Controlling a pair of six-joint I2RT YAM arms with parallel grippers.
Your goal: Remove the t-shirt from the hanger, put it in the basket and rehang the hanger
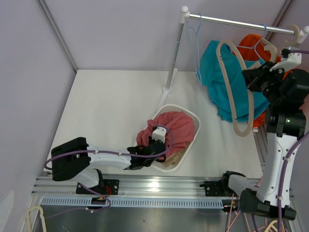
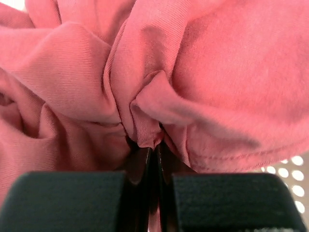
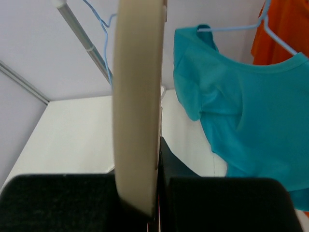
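The pink t-shirt (image 1: pixel 176 126) lies bunched in a white basket (image 1: pixel 194 117), off its hanger. My left gripper (image 1: pixel 155 140) reaches into the basket. In the left wrist view this gripper (image 2: pixel 154 147) is shut on a fold of the pink t-shirt (image 2: pixel 217 72). The bare beige hanger (image 1: pixel 231 82) hangs in the air at the right, below the rail. My right gripper (image 1: pixel 250 81) is shut on its edge. In the right wrist view the hanger (image 3: pixel 137 96) stands upright between the jaws of the right gripper (image 3: pixel 153 150).
A teal t-shirt (image 1: pixel 217 72) on a blue wire hanger (image 3: pixel 275 34) and an orange garment (image 1: pixel 251 43) hang from the metal rail (image 1: pixel 241 23). The rack's pole (image 1: pixel 175 53) stands behind the basket. A beige cloth lies under the pink one.
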